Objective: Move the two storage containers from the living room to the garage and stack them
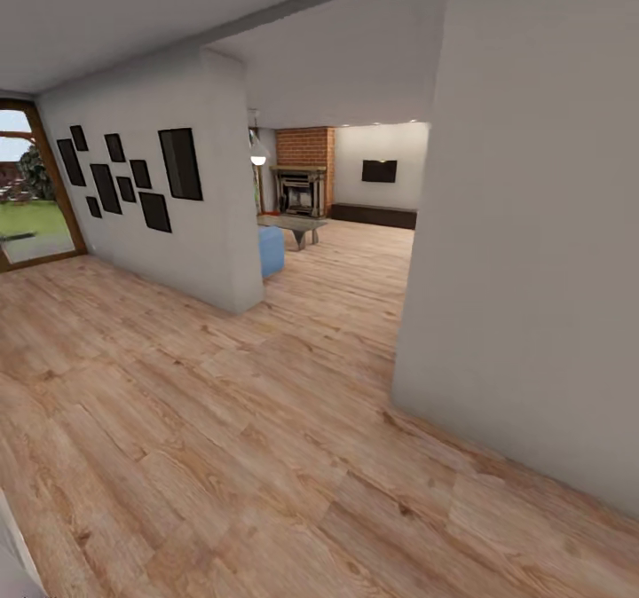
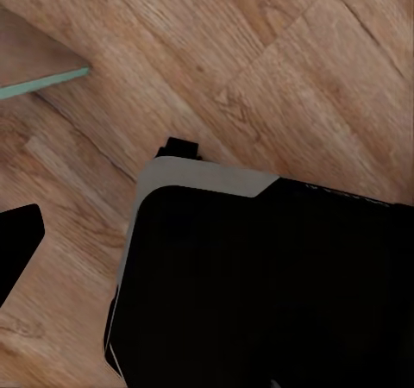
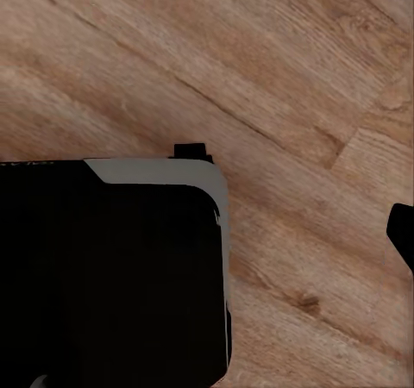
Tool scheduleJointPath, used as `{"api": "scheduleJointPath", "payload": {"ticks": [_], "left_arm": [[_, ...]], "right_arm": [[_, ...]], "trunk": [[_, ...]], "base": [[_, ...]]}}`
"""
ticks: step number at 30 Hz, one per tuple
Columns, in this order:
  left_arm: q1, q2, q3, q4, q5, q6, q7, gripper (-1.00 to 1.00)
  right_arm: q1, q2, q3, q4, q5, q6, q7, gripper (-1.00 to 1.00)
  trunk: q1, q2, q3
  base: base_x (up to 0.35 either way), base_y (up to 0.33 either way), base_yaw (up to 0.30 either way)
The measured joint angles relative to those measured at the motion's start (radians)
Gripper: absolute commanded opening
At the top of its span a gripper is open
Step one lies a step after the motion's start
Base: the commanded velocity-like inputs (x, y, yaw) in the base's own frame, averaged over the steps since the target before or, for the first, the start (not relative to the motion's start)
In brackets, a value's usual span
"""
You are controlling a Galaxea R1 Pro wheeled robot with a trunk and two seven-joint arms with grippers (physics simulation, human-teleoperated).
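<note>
Robot is heading for the living room at 12 o'clock, containers unseen, grip state of both hands untellable; next, rolling through the opening.

Light wood plank floor running from the near foreground through the opening into the living room. Standing on it far off: a low grey coffee table, a blue seat just beside the wall corner, a long low dark cabinet against the back wall, a brick fireplace. Same planks under both wrist cameras.
</note>
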Motion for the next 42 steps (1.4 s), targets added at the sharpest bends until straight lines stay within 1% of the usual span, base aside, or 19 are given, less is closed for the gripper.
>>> {"api": "scheduleJointPath", "payload": {"ticks": [7,10,42], "left_arm": [[0.0,-0.001,0.0,0.0,0.0,0.0,0.001,1.0],[0.0,-0.001,0.0,0.0,0.0,0.001,0.0,1.0],[0.0,-0.001,0.0,0.0,0.0,-0.001,0.0,1.0]], "right_arm": [[0.0,0.0,0.0,0.0,0.0,0.0,0.0,1.0],[0.0,0.0,-0.001,0.0,0.0,-0.001,0.0,1.0],[0.0,-0.003,0.002,0.0,0.005,0.003,0.0,1.0]], "trunk": [[0.0,0.0,0.0],[0.0,0.0,0.0],[0.0,0.0,0.0]], "base": [[0.324,0.0,0.261],[0.324,0.0,0.103],[0.324,0.0,0.004]]}}
